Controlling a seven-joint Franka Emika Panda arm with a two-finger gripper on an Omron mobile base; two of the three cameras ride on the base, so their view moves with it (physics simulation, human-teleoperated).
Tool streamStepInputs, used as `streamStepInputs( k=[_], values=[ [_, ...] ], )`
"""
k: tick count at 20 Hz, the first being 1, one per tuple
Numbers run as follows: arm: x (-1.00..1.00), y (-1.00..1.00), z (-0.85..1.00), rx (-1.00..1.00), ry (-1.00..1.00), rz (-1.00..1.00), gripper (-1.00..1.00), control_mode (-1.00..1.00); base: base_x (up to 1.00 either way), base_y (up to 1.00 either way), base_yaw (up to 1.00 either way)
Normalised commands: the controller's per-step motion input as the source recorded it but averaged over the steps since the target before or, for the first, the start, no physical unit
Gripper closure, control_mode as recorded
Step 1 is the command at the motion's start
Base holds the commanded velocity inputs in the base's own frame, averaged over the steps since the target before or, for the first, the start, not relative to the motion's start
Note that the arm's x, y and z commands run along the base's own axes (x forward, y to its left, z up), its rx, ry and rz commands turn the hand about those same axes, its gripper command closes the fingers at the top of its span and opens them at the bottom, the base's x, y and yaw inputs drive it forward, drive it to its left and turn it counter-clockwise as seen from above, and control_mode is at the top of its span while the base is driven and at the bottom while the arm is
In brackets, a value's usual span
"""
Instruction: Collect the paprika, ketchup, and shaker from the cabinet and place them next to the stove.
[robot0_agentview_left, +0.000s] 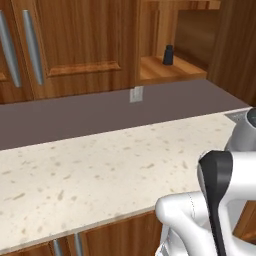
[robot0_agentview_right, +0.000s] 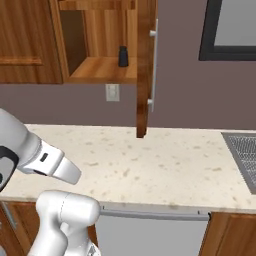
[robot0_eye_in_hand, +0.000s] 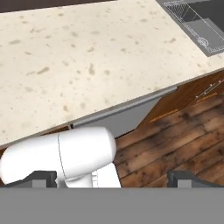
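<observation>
The shaker (robot0_agentview_left: 168, 55) (robot0_agentview_right: 123, 56), small and black-grey, stands alone on the shelf of the open brown cabinet (robot0_agentview_left: 172, 72) (robot0_agentview_right: 97, 70) above the counter. The paprika, the ketchup and the stove are out of view. In the hand view my gripper (robot0_eye_in_hand: 113, 180) is open, one dark fingertip (robot0_eye_in_hand: 43, 178) at the far left and the other at the far right, with nothing between them. It hangs well below the niche and looks down at the counter's front edge and the wooden floor.
A speckled cream counter (robot0_agentview_left: 100, 165) (robot0_agentview_right: 150, 155) (robot0_eye_in_hand: 87, 52) runs under the cabinets. An open wooden door (robot0_agentview_right: 146, 70) hangs right of the niche. A sink (robot0_agentview_right: 242, 152) (robot0_eye_in_hand: 192, 22) lies at the right. A wall outlet (robot0_agentview_left: 136, 94) (robot0_agentview_right: 112, 92) sits below the shelf.
</observation>
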Motion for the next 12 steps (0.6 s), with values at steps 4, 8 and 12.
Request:
streamStepInputs(
  k=[4, 8, 12],
  values=[
    [0.00, 0.00, 0.00, 0.00, 0.00, 0.00, -1.00, 1.00, 0.73, 0.40, -0.15],
    [0.00, 0.00, 0.00, 0.00, 0.00, 0.00, -1.00, 1.00, 0.79, 0.24, -0.01],
    [0.29, 0.00, 0.14, 0.01, -0.10, 0.13, -1.00, -1.00, 0.37, 0.03, 0.05]
  ],
)
